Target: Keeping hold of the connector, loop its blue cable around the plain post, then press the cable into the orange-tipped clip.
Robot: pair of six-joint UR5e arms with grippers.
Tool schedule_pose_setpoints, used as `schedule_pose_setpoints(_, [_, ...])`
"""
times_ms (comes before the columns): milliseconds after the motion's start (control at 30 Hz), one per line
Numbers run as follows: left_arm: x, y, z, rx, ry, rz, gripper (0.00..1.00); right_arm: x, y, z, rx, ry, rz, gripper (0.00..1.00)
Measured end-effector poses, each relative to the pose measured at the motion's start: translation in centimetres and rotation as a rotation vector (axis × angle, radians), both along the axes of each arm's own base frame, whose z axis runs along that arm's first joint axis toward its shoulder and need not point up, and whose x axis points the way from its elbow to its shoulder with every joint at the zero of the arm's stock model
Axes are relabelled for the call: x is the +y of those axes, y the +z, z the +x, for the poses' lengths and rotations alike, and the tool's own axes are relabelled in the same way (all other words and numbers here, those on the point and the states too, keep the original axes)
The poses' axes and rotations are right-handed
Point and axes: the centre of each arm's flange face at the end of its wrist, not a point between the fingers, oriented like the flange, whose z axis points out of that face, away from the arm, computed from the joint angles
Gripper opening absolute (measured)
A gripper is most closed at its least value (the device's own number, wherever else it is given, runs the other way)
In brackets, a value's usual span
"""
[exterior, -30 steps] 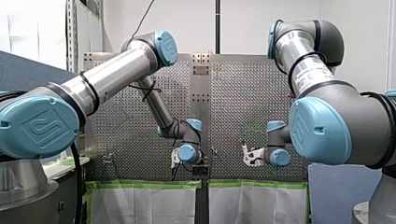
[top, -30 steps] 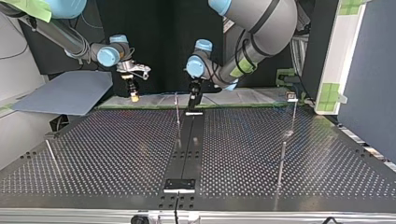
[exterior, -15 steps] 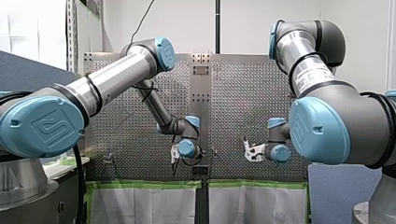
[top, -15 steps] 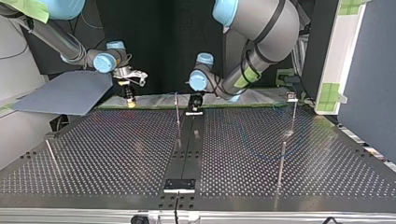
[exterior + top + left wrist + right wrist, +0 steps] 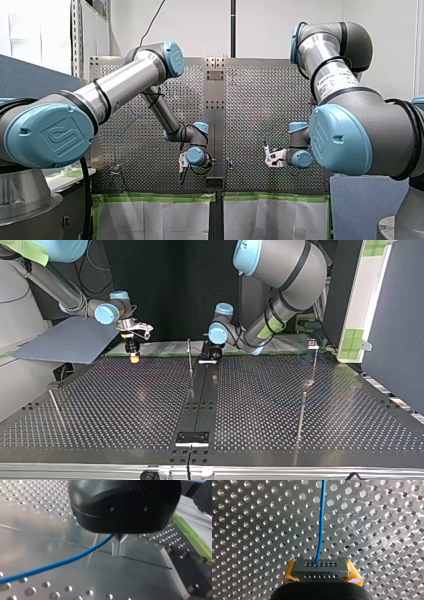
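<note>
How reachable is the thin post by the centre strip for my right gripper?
Probably yes: only table lies between my right gripper and the post, though my left gripper crowds its other side.

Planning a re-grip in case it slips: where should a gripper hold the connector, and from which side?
I would clamp the connector across its two short ends, coming from behind, opposite the holed face where the blue cable leaves. The wide, flat block offers parallel ends there, and the cable stays free. My right gripper holds it so, yellow pads on both ends.
</note>
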Motion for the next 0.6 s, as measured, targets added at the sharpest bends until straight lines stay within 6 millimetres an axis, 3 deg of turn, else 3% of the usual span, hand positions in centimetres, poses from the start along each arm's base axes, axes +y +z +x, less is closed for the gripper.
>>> schedule_pose_setpoints(600, [0.68,0.42,1.01,-0.002,0.004,-0.005,0.00,-1.06,0.59,0.00,-0.052,0.055,0.014,0.00])
